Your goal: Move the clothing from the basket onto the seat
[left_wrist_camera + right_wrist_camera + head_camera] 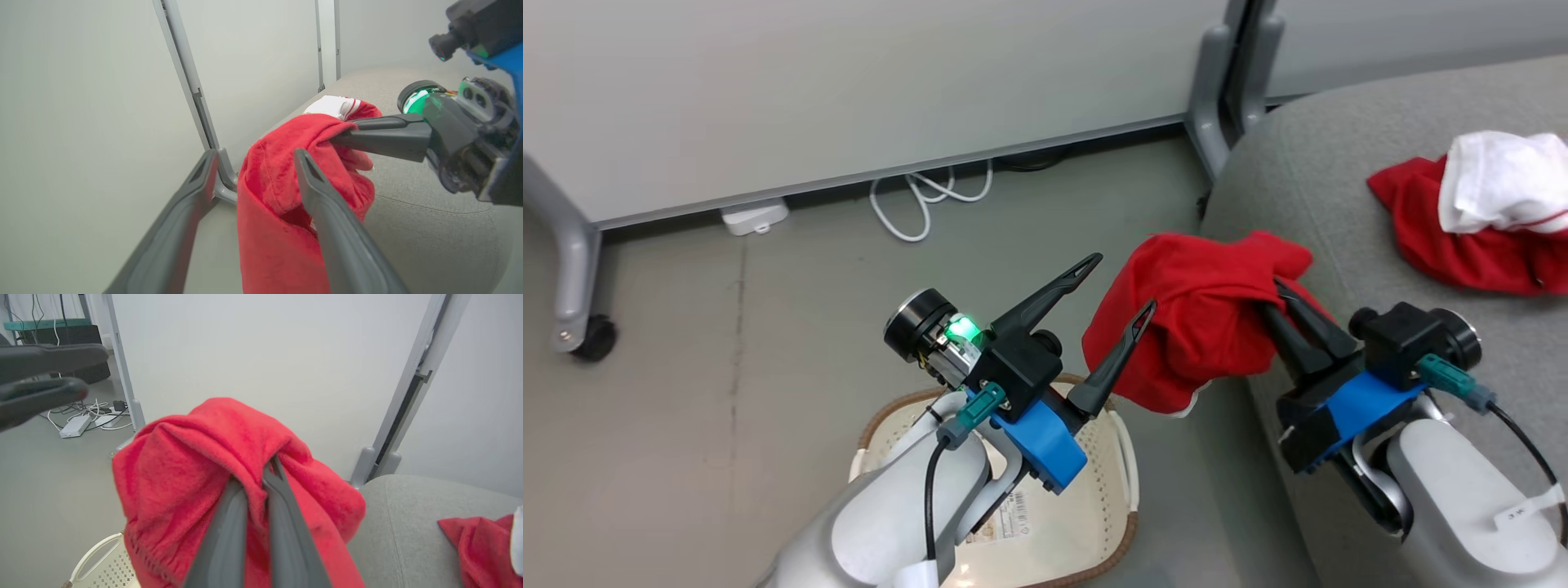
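A red garment point(1192, 327) is held aloft by the right gripper point(1278, 287), whose two dark fingers are pressed together with a fold of the cloth pinched between them. The rest of the fabric is seen hanging loose over the rounded edge of the grey seat point(1339, 163), above the strip of floor point(768, 367) between the seat and the basket point(1125, 535). The left gripper point(1123, 283) is held above the basket with its fingers spread wide and nothing clamped. One fingertip is seen against the hanging cloth, though whether they touch cannot be told. A second red garment point(1462, 245), its white lining turned up, is pictured lying crumpled further back on the seat, well apart from the first. A white cable point(923, 204) and a power strip point(756, 217) are seen on the floor at the foot of the pale partition point(849, 82).
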